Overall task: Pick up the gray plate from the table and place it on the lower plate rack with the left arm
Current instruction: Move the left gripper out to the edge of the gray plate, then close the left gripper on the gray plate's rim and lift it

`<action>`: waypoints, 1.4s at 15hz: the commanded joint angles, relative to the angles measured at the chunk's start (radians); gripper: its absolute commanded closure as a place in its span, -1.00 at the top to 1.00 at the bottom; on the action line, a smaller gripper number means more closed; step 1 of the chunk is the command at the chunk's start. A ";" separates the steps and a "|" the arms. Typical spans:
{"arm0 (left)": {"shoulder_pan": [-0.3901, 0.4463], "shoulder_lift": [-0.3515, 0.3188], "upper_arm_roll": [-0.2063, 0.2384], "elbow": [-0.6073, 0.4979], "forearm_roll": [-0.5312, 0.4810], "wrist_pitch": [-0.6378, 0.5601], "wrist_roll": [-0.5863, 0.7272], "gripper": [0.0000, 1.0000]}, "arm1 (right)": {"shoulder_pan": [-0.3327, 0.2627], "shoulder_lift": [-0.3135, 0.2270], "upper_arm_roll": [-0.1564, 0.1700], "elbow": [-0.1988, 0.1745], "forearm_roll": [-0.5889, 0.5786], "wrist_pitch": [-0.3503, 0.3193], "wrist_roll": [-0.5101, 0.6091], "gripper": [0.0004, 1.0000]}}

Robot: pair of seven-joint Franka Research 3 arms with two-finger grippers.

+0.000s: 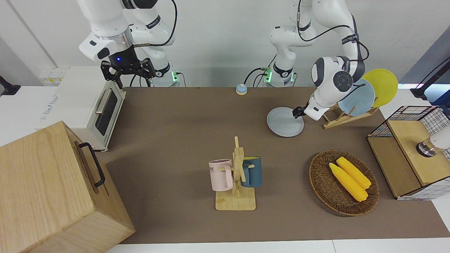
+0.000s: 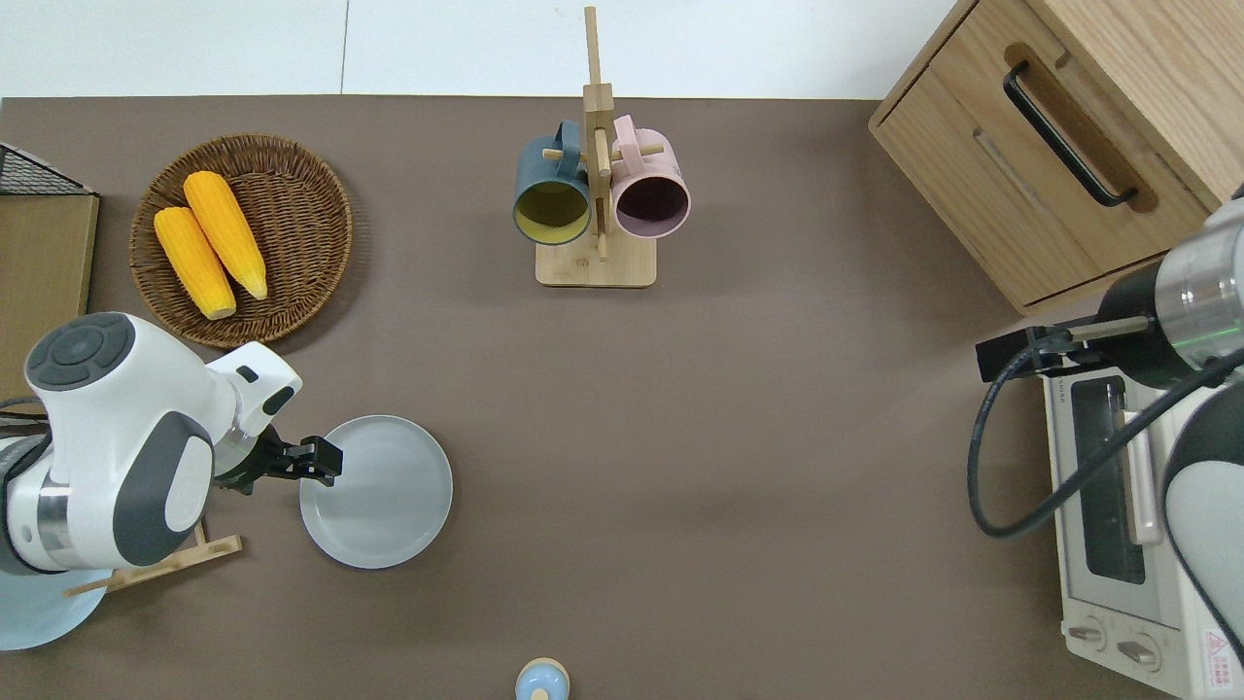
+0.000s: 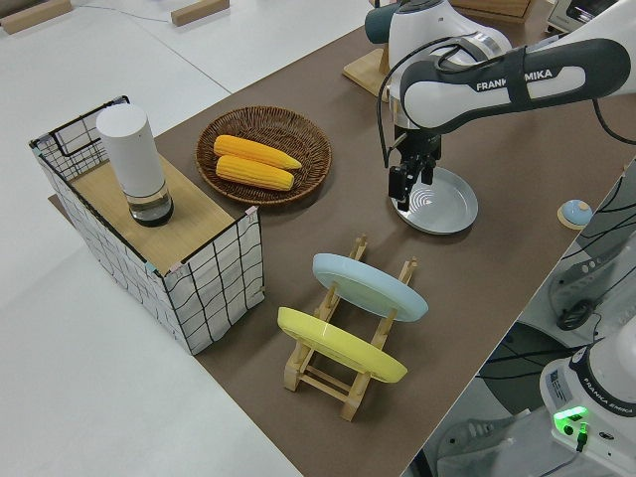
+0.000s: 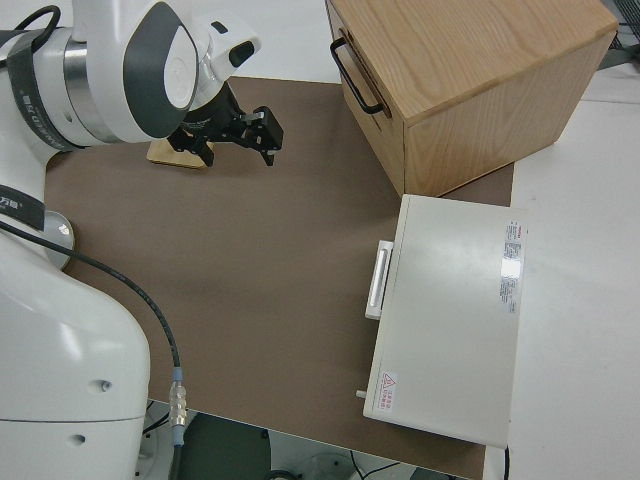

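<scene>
Pale gray plate lying flat on the table, my left gripper hovering at its rim.

I am hanging over the plate's nine o'clock edge in the overhead view, the edge nearest the lower plate rack, which is already carrying a light blue plate and a yellow plate. My jaws look parted, gripping nothing. I am judging it stiff, light, smooth and breakable, so I am favouring the raised rim, pinched firmly. My right arm is parked.

Plain white wall; pale, seemingly white floor.
</scene>
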 commanded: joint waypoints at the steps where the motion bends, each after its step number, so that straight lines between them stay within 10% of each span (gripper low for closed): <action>1: -0.012 0.019 0.007 -0.025 -0.010 0.023 -0.005 0.97 | -0.019 -0.001 0.017 0.009 -0.002 -0.014 0.012 0.97; 10: -0.012 0.093 0.007 -0.068 -0.010 0.144 -0.013 0.95 | -0.019 -0.001 0.017 0.009 -0.002 -0.014 0.012 0.97; 18: -0.012 0.093 0.005 -0.070 -0.010 0.144 -0.054 -0.94 | -0.019 -0.001 0.017 0.009 -0.002 -0.014 0.012 0.97; 21: -0.012 0.093 0.006 -0.070 -0.010 0.144 -0.053 -1.00 | -0.019 -0.003 0.017 0.009 -0.002 -0.013 0.012 0.97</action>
